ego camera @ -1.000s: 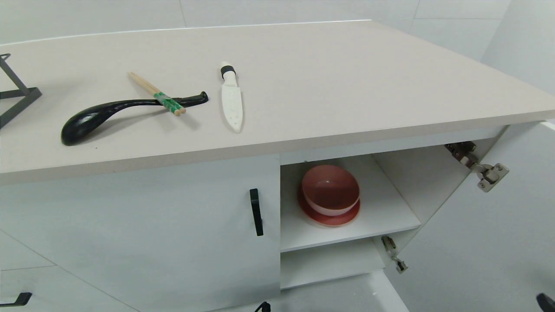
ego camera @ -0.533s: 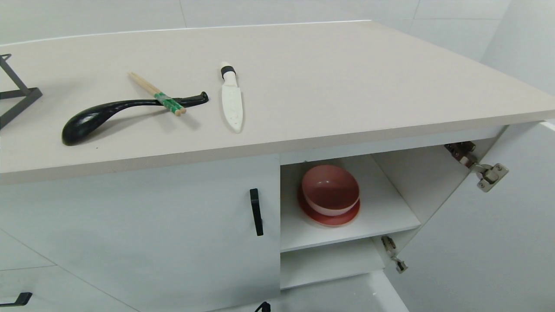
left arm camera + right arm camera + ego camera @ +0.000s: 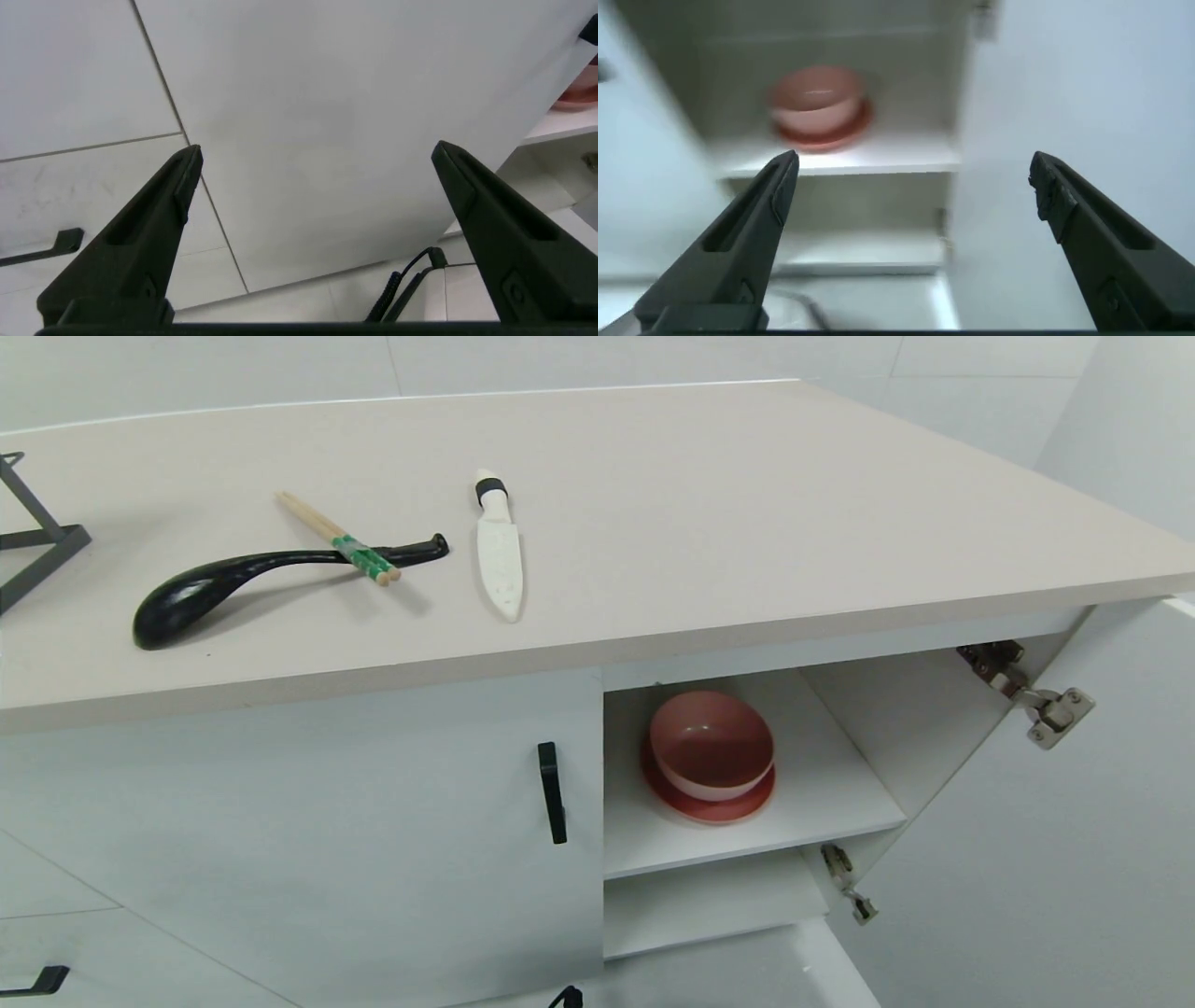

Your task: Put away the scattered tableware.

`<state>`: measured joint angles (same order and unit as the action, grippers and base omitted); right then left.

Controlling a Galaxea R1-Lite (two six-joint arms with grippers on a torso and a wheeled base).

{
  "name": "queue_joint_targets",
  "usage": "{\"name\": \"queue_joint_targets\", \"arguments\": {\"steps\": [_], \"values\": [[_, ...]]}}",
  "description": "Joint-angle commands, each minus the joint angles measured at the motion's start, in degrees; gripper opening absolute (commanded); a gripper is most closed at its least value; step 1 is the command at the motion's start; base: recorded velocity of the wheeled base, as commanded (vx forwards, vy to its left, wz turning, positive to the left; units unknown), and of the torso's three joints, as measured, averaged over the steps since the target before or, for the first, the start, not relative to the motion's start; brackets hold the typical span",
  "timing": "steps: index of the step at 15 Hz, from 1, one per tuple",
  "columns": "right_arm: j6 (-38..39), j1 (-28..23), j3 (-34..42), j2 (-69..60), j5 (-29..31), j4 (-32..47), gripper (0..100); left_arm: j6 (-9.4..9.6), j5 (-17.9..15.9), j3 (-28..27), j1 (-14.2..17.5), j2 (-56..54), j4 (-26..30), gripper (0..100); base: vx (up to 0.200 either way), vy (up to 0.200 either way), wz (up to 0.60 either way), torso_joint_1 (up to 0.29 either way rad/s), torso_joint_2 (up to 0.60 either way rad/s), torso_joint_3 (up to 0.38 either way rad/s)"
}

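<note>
Closest to the wrist cameras, I have my two grippers. The left gripper (image 3: 316, 149) has its fingers spread wide with nothing between them, facing the closed door (image 3: 318, 121). The right gripper (image 3: 913, 159) is likewise released and holding nothing, facing the open cupboard.

In the lower part of the head frame I count two doors. The closed door (image 3: 327, 840) sits lower left with one black handle (image 3: 552, 792) at its edge. The open door (image 3: 1074, 896) is swung out at lower right, with two metal hinges (image 3: 1036, 700) on the frame, one above the other. A second black handle (image 3: 33, 978) peeks in at the bottom left corner.

Inside the cupboard, at lower centre, I count two shelves. The upper shelf (image 3: 822, 793) carries one red plate (image 3: 707, 803) with one red bowl (image 3: 711, 742) sitting upright on it. The right wrist camera shows the same bowl (image 3: 815, 98) on its plate (image 3: 827, 135). The lower shelf (image 3: 709, 901) lies beneath.

Across the middle of the frame runs the pale beige countertop (image 3: 747, 504). On its left half lies one black ladle (image 3: 215, 588). One pair of chopsticks (image 3: 338, 539), two sticks banded in green, rests across the ladle's handle. One white knife (image 3: 497, 553) lies just to the right, apart from them. One black wire rack (image 3: 37, 537) sits at the left edge.

Farthest back, along the top of the frame, is a white tiled wall (image 3: 653, 355).
</note>
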<state>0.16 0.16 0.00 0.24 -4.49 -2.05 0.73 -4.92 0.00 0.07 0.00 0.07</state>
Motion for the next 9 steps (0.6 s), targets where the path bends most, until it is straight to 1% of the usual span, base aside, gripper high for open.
{"name": "queue_joint_targets", "arguments": {"steps": [1,8,9], "values": [[-0.33,-0.07,0.00,0.20,3.70,1.87,100,-0.12,0.18,0.00,0.01,0.00,-0.07,100,-0.200,0.000,0.00,0.002,0.00,0.007],[0.28,-0.07,0.00,0.20,3.61,1.78,100,-0.56,0.18,0.00,0.01,0.00,-0.07,100,-0.200,0.000,0.00,0.002,0.00,0.002],[0.28,0.02,0.00,0.20,3.70,1.78,100,-0.47,0.18,0.00,0.01,0.00,-0.07,100,-0.200,-0.200,0.00,0.002,0.00,0.007]]}}
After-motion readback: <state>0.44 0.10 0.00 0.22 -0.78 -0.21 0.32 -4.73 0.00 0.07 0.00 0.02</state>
